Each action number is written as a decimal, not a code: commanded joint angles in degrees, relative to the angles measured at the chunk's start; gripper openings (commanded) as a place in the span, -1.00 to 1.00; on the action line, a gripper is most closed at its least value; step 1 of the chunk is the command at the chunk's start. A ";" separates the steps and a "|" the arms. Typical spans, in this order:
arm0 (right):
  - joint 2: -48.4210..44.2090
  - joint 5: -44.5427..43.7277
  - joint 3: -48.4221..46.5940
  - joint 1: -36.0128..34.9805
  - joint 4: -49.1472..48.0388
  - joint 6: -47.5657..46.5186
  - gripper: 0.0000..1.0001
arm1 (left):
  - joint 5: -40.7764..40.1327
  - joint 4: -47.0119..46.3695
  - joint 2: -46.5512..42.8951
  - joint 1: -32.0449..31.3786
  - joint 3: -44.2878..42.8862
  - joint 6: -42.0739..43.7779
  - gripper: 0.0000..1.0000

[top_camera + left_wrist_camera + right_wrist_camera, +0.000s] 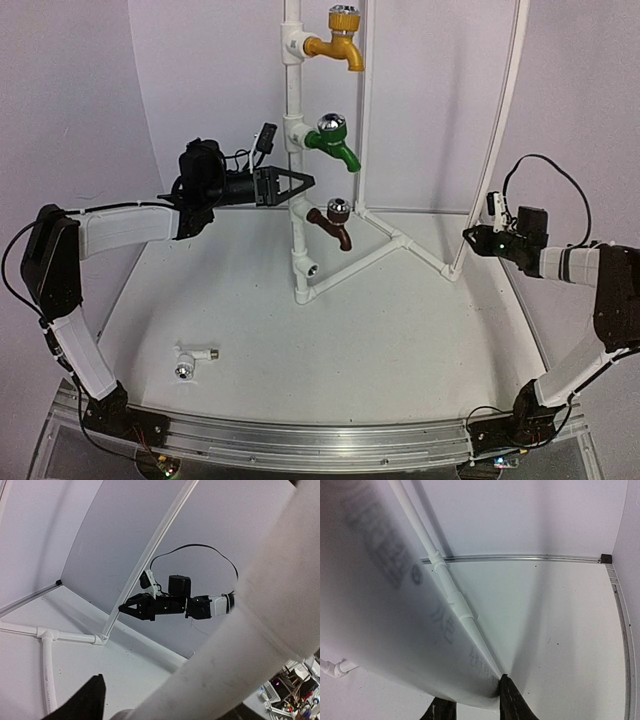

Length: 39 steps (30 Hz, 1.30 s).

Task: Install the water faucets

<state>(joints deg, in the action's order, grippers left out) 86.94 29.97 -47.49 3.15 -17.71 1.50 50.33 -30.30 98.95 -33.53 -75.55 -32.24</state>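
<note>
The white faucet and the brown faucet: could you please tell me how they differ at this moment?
The white faucet lies loose on its side on the table; the brown faucet is mounted on the upright pipe. The brown faucet's knob sits on top with its spout curving down; the white faucet's knob is down by the table surface. Their bodies are white versus brown. Both have round silver knobs.

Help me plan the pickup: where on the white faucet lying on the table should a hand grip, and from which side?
Probably grip the white faucet across its body, between knob and threaded end, from straight above: it lies flat on the table, and that leaves the threaded end free.
</note>
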 commanded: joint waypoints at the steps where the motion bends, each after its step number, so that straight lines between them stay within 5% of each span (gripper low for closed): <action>1: 2.53 4.61 1.09 -7.18 2.44 6.90 -1.00 | -2.14 -2.65 -6.18 -4.09 2.26 -0.40 0.11; 17: 23.00 2.88 -10.84 -23.36 -7.50 14.19 -1.00 | -18.30 4.65 -21.90 -12.43 17.95 -3.55 -0.28; 25: 26.63 2.31 -13.12 -26.44 -7.57 15.73 -1.00 | -21.56 6.13 -24.32 -15.91 21.36 -4.13 -0.15; 29: 24.09 -0.18 -14.20 -26.40 -4.10 16.55 -0.68 | -26.64 11.87 -28.28 -15.89 21.54 -1.23 0.51; 33: 20.52 -2.37 -15.38 -26.31 2.41 16.85 -0.22 | -32.35 21.91 -31.83 -15.86 19.02 1.45 0.94; 39: 11.94 -6.68 -8.87 -26.31 7.47 15.87 0.50 | -57.01 41.16 -40.28 -15.48 21.52 -5.63 0.99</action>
<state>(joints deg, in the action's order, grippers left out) 106.84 26.92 -59.58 -22.80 -14.05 17.83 13.69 -5.23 64.21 -49.46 -54.03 -31.79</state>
